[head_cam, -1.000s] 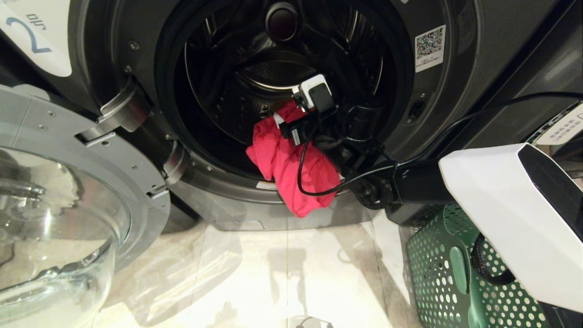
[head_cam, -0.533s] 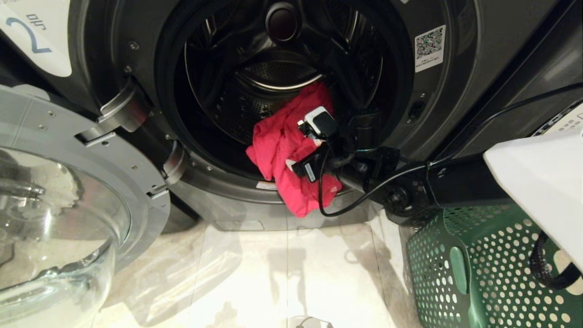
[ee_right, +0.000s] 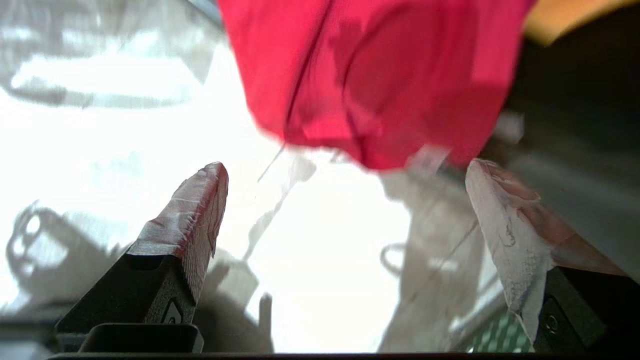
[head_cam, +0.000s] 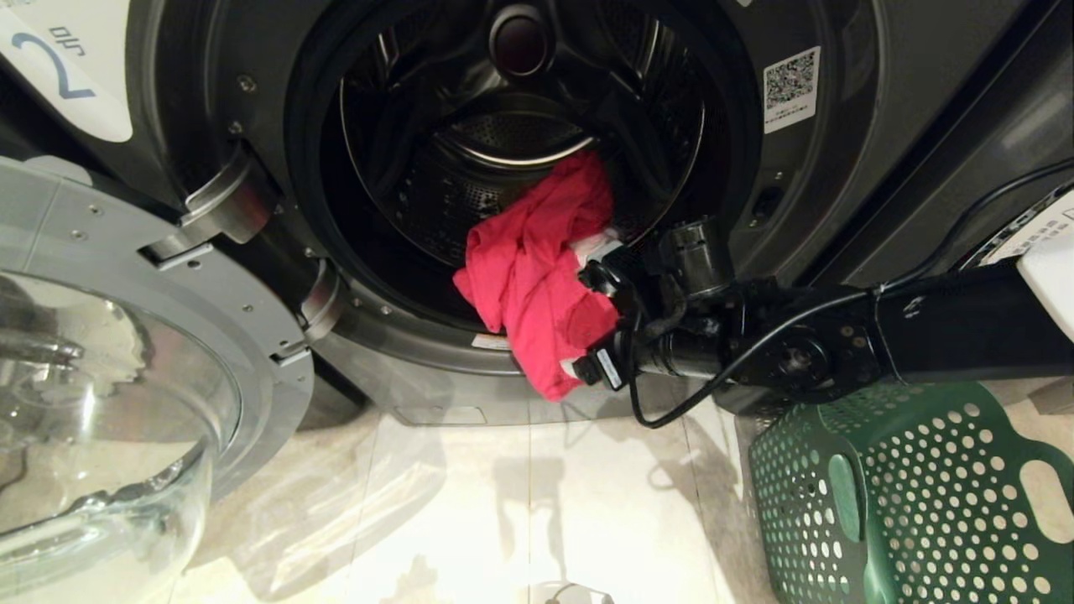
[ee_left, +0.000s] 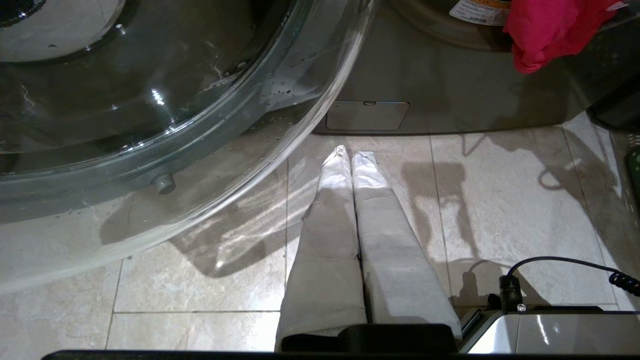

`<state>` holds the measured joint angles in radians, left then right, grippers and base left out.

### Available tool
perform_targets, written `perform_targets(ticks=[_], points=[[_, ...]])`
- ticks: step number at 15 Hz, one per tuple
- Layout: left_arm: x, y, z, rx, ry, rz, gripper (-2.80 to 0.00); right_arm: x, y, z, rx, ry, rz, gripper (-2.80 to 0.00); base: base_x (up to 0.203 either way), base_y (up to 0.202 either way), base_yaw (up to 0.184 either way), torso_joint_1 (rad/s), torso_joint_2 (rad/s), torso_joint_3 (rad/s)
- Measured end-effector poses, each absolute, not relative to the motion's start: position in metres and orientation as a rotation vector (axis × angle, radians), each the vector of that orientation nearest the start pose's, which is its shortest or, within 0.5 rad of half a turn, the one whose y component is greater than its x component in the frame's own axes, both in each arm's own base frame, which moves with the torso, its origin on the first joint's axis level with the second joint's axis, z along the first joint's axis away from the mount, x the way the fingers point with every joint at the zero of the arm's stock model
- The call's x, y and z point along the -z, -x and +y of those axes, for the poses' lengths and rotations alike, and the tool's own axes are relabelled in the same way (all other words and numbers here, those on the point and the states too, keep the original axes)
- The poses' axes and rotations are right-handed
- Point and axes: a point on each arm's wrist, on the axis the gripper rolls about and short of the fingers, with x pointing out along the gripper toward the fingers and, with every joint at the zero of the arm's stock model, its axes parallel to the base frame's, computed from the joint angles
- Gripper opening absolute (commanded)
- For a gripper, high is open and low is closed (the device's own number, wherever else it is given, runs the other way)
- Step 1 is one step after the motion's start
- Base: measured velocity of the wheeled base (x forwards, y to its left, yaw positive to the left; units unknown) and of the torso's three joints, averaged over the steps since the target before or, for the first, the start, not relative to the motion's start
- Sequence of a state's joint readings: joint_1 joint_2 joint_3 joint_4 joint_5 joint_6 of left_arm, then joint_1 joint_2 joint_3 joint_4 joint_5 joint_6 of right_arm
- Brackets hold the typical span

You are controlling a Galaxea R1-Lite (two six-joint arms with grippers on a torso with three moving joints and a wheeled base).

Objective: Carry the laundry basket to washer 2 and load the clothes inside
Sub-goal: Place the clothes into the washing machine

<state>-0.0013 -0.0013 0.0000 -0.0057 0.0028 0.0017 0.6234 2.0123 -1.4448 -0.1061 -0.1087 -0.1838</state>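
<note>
Washer 2 [head_cam: 839, 151] stood with its round door [head_cam: 126, 377] swung wide to the robot's left, the drum dark behind the opening. A pink-red garment [head_cam: 537, 277] lay draped over the lower lip of the opening, part inside the drum and part hanging down the front.

The right gripper [head_cam: 597, 310] reached in from the right, its jaws spread wide and empty, one fingertip above and one below the garment's right edge. In the right wrist view the garment [ee_right: 380, 80] hung just beyond the taped fingertips [ee_right: 200, 200], close to them, and nothing lay between the jaws. A second before, the gripper had been higher and deeper in the drum mouth, covering the top of the garment; it had since drawn back and sunk toward the lip, its jaws as wide as before. The garment had not shifted.

The green laundry basket [head_cam: 906, 495] sat on the tiled floor [head_cam: 537, 503] under the right arm, below and behind the jaws.

The left gripper [ee_left: 352, 160] hung above the floor beside the door glass [ee_left: 150, 100], its jaws pressed together on nothing.
</note>
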Motion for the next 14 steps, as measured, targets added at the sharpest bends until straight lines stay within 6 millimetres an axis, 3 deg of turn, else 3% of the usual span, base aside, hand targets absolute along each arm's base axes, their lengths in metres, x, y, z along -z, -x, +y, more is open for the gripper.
perform_targets(ticks=[4, 14], points=[[-0.076, 0.023, 0.000, -0.001, -0.002, -0.007, -2.80, -0.179, -0.336, 0.241, -0.547, 0.360, 0.444, 0.00, 0.000, 0.000, 0.000, 0.000, 0.00, 0.000], [-0.076, 0.023, 0.000, -0.001, -0.002, -0.007, -2.80, -0.147, -0.389, 0.278, -0.425, 0.362, 0.365, 0.00, 0.000, 0.000, 0.000, 0.000, 0.00, 0.000]])
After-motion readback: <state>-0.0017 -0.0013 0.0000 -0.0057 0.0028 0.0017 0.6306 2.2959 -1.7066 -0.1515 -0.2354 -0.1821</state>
